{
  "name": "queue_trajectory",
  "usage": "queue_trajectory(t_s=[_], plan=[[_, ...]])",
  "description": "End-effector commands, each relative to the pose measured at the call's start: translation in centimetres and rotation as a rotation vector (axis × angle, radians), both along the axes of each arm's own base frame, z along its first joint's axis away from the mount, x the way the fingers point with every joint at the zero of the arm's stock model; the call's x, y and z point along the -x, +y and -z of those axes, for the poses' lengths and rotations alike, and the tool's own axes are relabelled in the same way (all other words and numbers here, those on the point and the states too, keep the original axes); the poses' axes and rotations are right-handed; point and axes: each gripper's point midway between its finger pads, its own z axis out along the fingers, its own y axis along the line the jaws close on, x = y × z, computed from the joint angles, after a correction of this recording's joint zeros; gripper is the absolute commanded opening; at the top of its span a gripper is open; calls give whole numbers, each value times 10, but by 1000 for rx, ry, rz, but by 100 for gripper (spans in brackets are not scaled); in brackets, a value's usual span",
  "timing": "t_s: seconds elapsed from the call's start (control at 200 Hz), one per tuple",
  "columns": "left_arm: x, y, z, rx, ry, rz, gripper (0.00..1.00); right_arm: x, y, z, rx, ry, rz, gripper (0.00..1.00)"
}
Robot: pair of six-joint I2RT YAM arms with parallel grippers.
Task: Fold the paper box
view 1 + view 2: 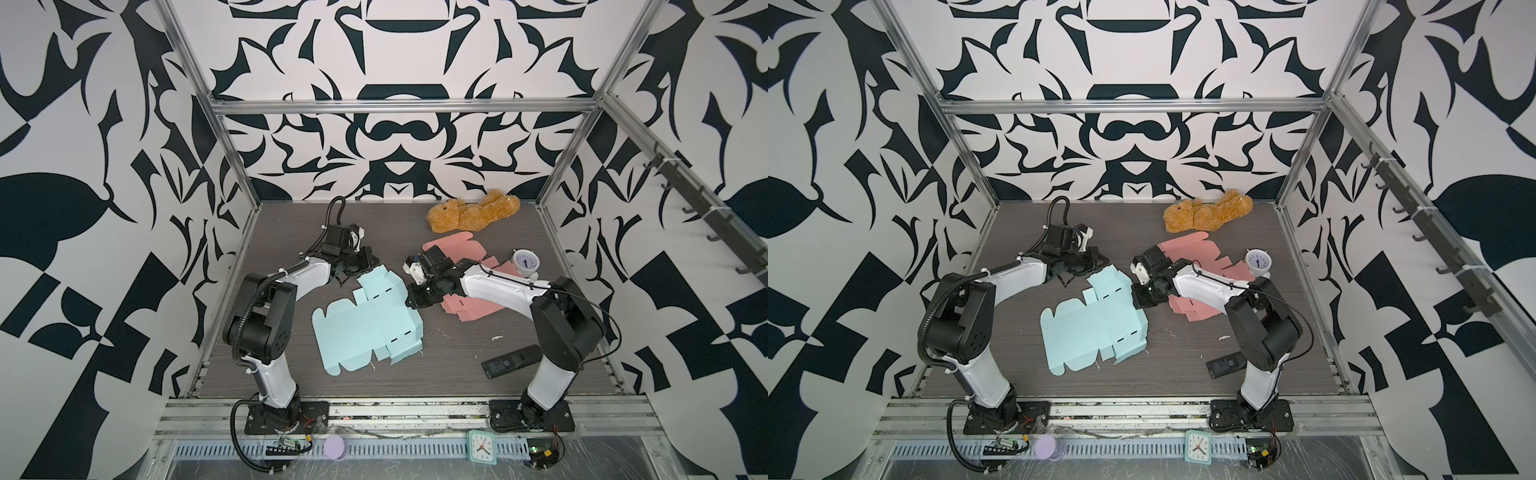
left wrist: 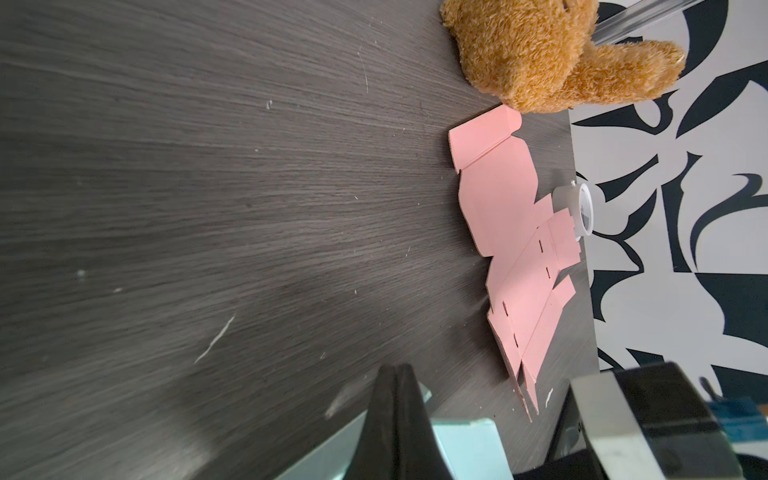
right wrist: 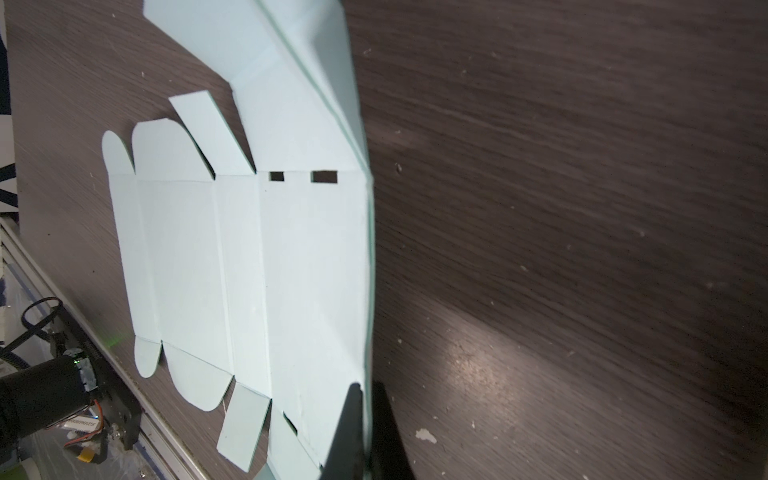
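The blue paper box (image 1: 361,328) is lying opened out as a flat cut sheet in the middle of the dark wood-grain desk (image 1: 457,374), and it is showing that way in both top views (image 1: 1092,328), with its rounded flaps at the end nearer the left arm (image 1: 307,274). The right arm (image 1: 498,286) is reaching in over the desk, and the right jaws are clamping the sheet's right-hand edge near its far corner. From the right wrist camera the sheet (image 3: 291,270) is stretching away flat, while the two dark fingers (image 3: 349,419) are sitting on either side of a narrow strip that is bending up off the desk. The left jaws are pressing together at the sheet's far-left corner; from the left wrist camera the blue card (image 2: 465,449) is showing on both sides of the closed fingers (image 2: 380,428) (whether a flap is pinched between them I cannot tell). A pink sheet (image 1: 451,245) of the same cut is lying flat behind the right arm, partly hidden by it. A teddy bear (image 1: 473,216) is lying at the back, a white clock (image 1: 526,262) is standing just beside the pink sheet, and a black remote (image 1: 511,361) is lying near the right arm's base.
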Motion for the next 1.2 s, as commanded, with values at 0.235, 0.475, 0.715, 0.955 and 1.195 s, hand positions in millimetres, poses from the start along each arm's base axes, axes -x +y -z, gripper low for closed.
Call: queue_trajectory(t_s=[0.235, 0.475, 0.715, 0.955, 1.195], plan=[[52, -5, -15, -13, -24, 68, 1, -2, 2, -19, -13, -47, -1, 5], [48, -11, -2, -11, 19, 65, 0, 0, 6, -22, -17, -56, -11, 5], [28, -22, 6, -14, 51, 76, 0, 3, 9, -26, -24, -63, -18, 5], [21, -25, 7, -18, 51, 82, 0, 3, 12, -28, -30, -68, -23, 5], [28, -29, 10, -16, 62, 110, 0, 0, 15, -31, -33, -74, -28, 5]])
